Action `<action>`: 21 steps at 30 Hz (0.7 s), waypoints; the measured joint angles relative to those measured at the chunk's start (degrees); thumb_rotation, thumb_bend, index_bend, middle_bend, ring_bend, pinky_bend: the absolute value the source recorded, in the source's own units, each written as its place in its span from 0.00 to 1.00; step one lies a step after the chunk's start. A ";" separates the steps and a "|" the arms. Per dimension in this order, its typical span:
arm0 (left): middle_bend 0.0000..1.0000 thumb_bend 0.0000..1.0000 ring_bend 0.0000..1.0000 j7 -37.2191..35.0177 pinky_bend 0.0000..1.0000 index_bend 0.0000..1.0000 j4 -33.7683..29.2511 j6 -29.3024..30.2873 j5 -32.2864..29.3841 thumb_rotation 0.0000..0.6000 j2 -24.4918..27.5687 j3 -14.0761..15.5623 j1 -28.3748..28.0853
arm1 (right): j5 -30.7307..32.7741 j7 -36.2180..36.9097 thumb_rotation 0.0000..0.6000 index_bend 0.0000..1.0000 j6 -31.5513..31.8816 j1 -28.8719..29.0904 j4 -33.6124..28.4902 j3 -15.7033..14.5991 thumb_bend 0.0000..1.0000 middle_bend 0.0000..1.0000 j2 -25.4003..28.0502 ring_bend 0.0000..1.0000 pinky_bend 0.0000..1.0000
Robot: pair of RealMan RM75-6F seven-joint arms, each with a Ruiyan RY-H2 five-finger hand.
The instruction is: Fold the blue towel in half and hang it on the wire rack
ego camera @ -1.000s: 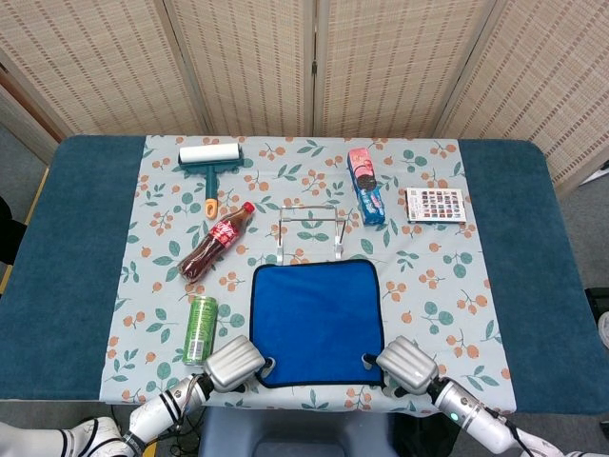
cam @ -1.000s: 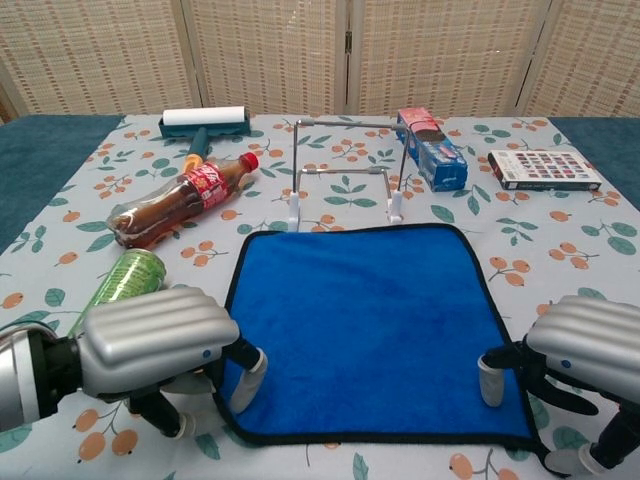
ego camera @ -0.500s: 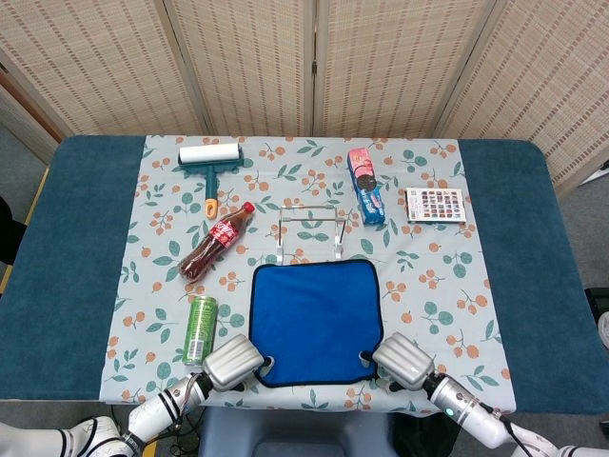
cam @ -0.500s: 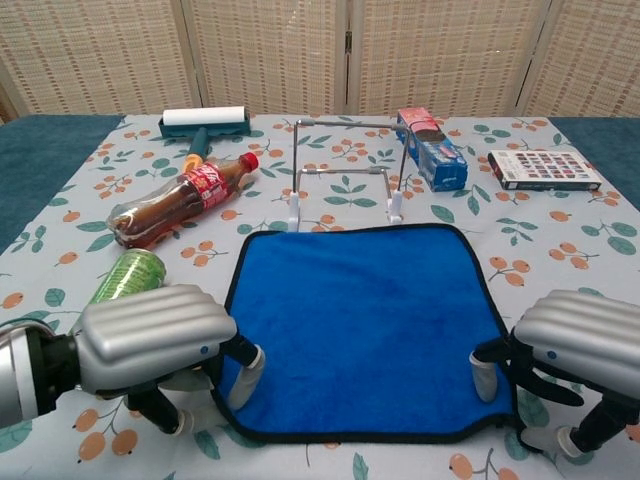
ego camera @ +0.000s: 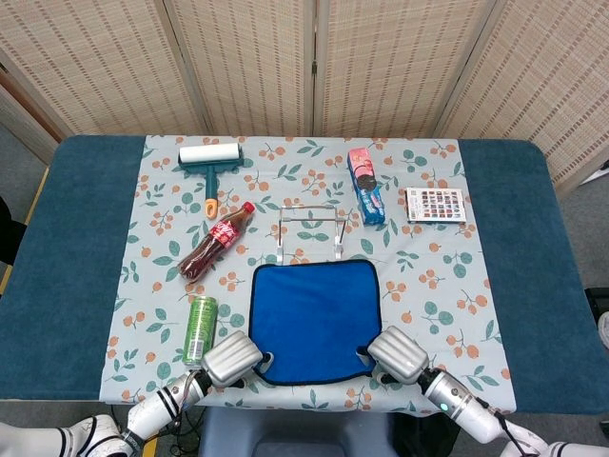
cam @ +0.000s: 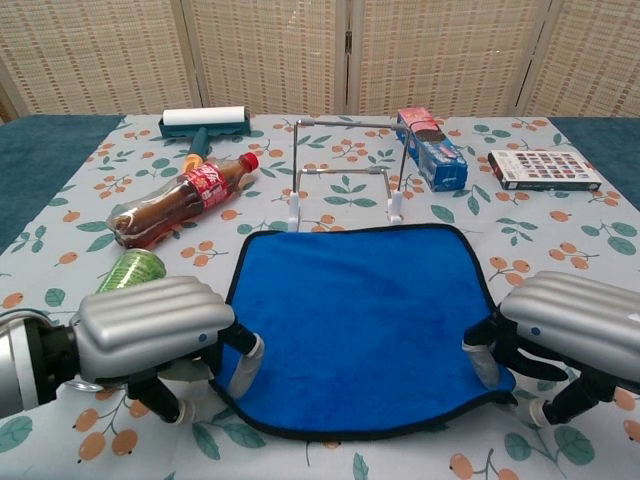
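The blue towel (ego camera: pixel 314 319) (cam: pixel 360 320) lies flat on the flowered cloth, its far edge just short of the white wire rack (ego camera: pixel 308 231) (cam: pixel 345 170). My left hand (ego camera: pixel 233 358) (cam: pixel 150 325) pinches the towel's near left corner. At the near right corner my right hand (ego camera: pixel 397 353) (cam: pixel 570 325) pinches the towel too. Both near corners are lifted a little and the near edge curves outward.
A cola bottle (ego camera: pixel 215 242) and a green can (ego camera: pixel 201 328) lie left of the towel. A lint roller (ego camera: pixel 209 162) is at the back left. A biscuit pack (ego camera: pixel 365 185) and a patterned box (ego camera: pixel 436 205) sit at the back right.
Both hands have moved up slightly with the towel's near corners. The near edge has drawn away from the table's front and bowed.
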 measured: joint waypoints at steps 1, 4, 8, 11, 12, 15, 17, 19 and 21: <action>1.00 0.44 0.92 -0.40 1.00 0.60 -0.09 0.07 0.02 1.00 0.08 -0.08 -0.05 | -0.06 0.06 1.00 0.69 0.27 -0.02 -0.06 0.00 0.41 0.90 0.02 0.88 1.00; 1.00 0.44 0.92 -1.72 1.00 0.60 -0.51 0.40 0.13 1.00 0.52 -0.64 -0.36 | -0.21 0.31 1.00 0.69 1.22 -0.13 -0.41 -0.01 0.41 0.90 0.25 0.88 1.00; 1.00 0.44 0.92 -2.69 1.00 0.60 -1.28 0.64 0.05 1.00 1.03 -1.43 -0.80 | -0.19 0.45 1.00 0.69 2.62 -0.40 -1.15 0.19 0.41 0.91 0.81 0.88 1.00; 1.00 0.44 0.92 -3.12 1.00 0.60 -1.75 0.52 -0.34 1.00 1.38 -1.86 -1.09 | 0.03 0.43 1.00 0.69 3.24 -0.57 -1.60 0.38 0.41 0.91 1.32 0.88 1.00; 1.00 0.44 0.92 -3.15 1.00 0.60 -1.78 0.40 -0.56 1.00 1.43 -1.98 -1.15 | 0.18 0.41 1.00 0.69 3.28 -0.59 -1.61 0.46 0.41 0.91 1.37 0.88 1.00; 1.00 0.44 0.92 -3.45 1.00 0.59 -1.75 0.07 -1.52 1.00 1.52 -2.47 -1.27 | 1.13 0.52 1.00 0.69 3.33 -0.66 -1.60 0.97 0.41 0.91 1.44 0.88 1.00; 1.00 0.44 0.92 -3.79 1.00 0.59 -1.70 -0.17 -2.33 1.00 1.63 -2.96 -1.39 | 2.24 0.86 1.00 0.69 3.31 -0.69 -1.66 1.61 0.41 0.91 1.50 0.88 1.00; 1.00 0.44 0.92 -4.32 1.00 0.59 -1.64 -0.46 -3.41 1.00 1.84 -3.73 -1.56 | 3.26 1.12 1.00 0.69 3.26 -0.66 -1.74 2.32 0.41 0.91 1.55 0.88 1.00; 1.00 0.44 0.92 -4.91 1.00 0.59 -1.55 -0.74 -4.51 1.00 2.11 -4.64 -1.80 | 4.47 1.35 1.00 0.69 3.15 -0.60 -1.85 3.21 0.41 0.91 1.55 0.88 1.00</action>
